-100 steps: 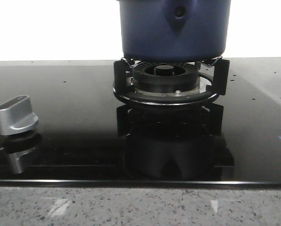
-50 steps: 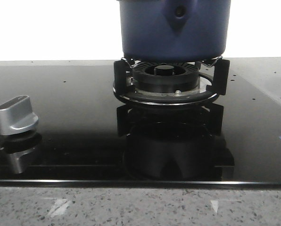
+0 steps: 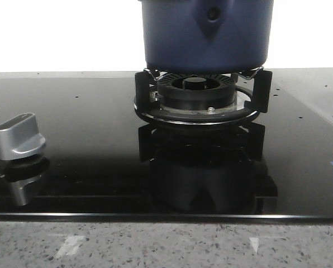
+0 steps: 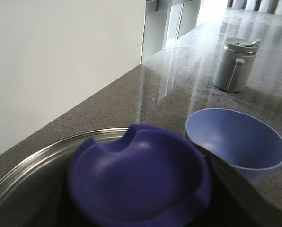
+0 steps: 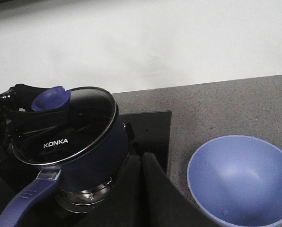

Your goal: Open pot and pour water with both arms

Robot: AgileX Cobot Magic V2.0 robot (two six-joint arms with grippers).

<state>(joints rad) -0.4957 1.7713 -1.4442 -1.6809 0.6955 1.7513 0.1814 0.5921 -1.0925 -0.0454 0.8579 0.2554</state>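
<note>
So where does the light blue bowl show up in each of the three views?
Front view: not clearly in it; only a dark sliver at the right edge, too little to tell.
Left wrist view: the bowl sits on the grey counter, beyond the lid knob and nearer than a grey jug.
Right wrist view: the bowl is on the counter beside the stove.
Shared landmark: the pot.

The left gripper (image 5: 18,106) crowds the lid knob (image 5: 51,99). Beside the right gripper (image 5: 142,189), the bowl (image 5: 240,179) blocks; counter (image 5: 202,111) beyond lies open.
</note>
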